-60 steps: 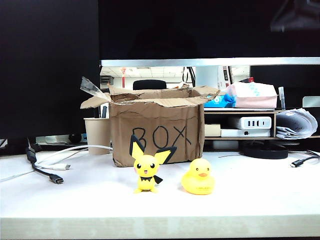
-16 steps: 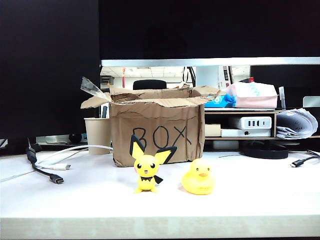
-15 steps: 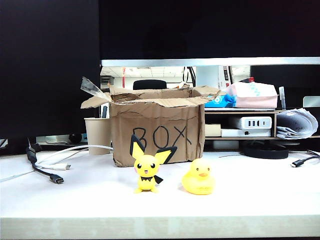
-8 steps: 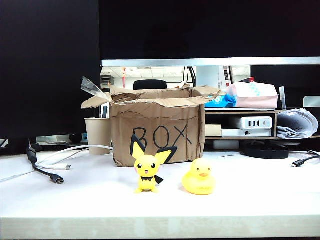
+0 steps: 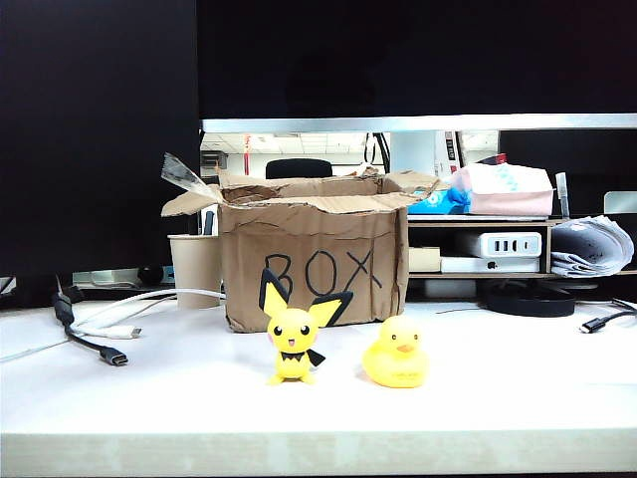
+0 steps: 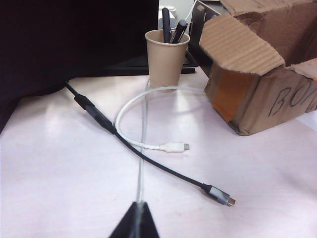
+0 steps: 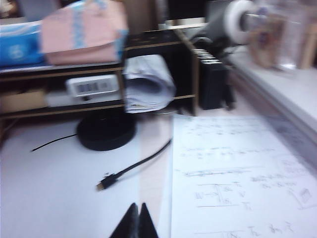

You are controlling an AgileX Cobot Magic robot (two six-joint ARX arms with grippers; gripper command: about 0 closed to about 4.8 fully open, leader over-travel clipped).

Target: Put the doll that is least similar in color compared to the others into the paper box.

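Observation:
The doll is hidden or out of view in every view. The paper box [image 5: 314, 269], brown with torn flaps and "BOX" in black marker, stands at the middle back of the table; its corner also shows in the left wrist view [image 6: 262, 74]. My left gripper [image 6: 138, 206] is shut and empty, low over the table short of the cables, to the box's left. My right gripper [image 7: 137, 207] is shut and empty over the table's right side, near a printed sheet [image 7: 228, 173]. Neither gripper appears in the exterior view.
A yellow black-eared mouse figure [image 5: 293, 334] and a yellow duck [image 5: 396, 354] stand in front of the box. A paper cup [image 6: 166, 57] with pens is left of it, with a black cable [image 6: 163, 171] and a white cable [image 6: 148, 144]. A shelf [image 7: 99, 74] and a black cable [image 7: 133, 168] lie right.

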